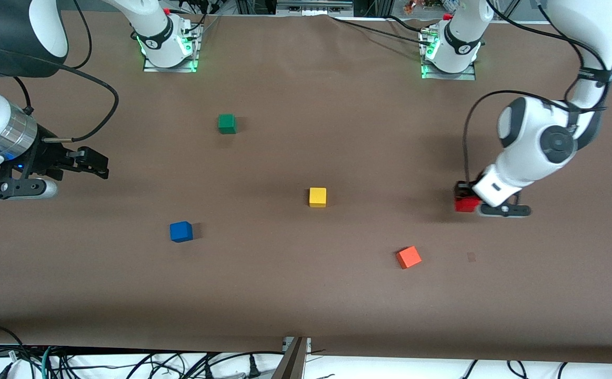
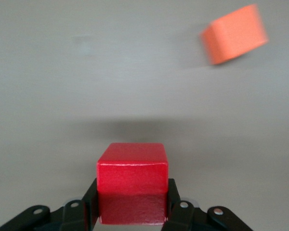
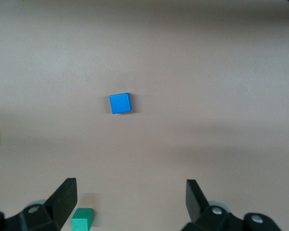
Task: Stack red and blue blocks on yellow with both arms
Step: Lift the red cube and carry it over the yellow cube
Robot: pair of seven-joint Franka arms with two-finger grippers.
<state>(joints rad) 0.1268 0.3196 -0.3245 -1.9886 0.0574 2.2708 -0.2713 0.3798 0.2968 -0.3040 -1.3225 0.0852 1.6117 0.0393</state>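
My left gripper (image 1: 468,201) is shut on the red block (image 1: 465,203), holding it low over the table at the left arm's end. In the left wrist view the red block (image 2: 131,173) sits squarely between the fingers of the left gripper (image 2: 132,204). The yellow block (image 1: 317,197) stands alone near the table's middle. The blue block (image 1: 181,231) lies toward the right arm's end, nearer the front camera than the yellow one. My right gripper (image 1: 98,164) is open and empty, up in the air over the right arm's end. The right wrist view shows the right gripper (image 3: 130,202) and the blue block (image 3: 120,103) on the table past it.
An orange cube (image 1: 408,257) lies nearer the front camera than the red block and also shows in the left wrist view (image 2: 234,33). A green cube (image 1: 227,123) sits toward the robots' bases and shows by one finger in the right wrist view (image 3: 82,219).
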